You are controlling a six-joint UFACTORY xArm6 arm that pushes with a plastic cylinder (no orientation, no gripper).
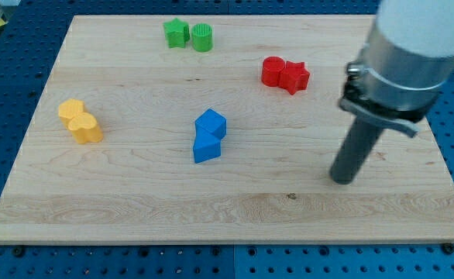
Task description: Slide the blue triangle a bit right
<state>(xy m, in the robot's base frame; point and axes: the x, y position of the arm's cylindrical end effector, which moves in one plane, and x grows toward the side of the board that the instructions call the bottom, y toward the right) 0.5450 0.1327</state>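
Blue triangle (205, 147) light, slides easily, touches blue cube (211, 124); push its left face. My tip (341, 180) far right, no gripper.

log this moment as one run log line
tip right of blue triangle, apart | blue cube touching triangle's top | triangle not yet pushed

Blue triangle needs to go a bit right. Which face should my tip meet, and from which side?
Meet the blue triangle on its left face, coming from the view's left. My tip now sits to its right, so circle below it first; the blue cube touches its top edge and would likely get dragged.
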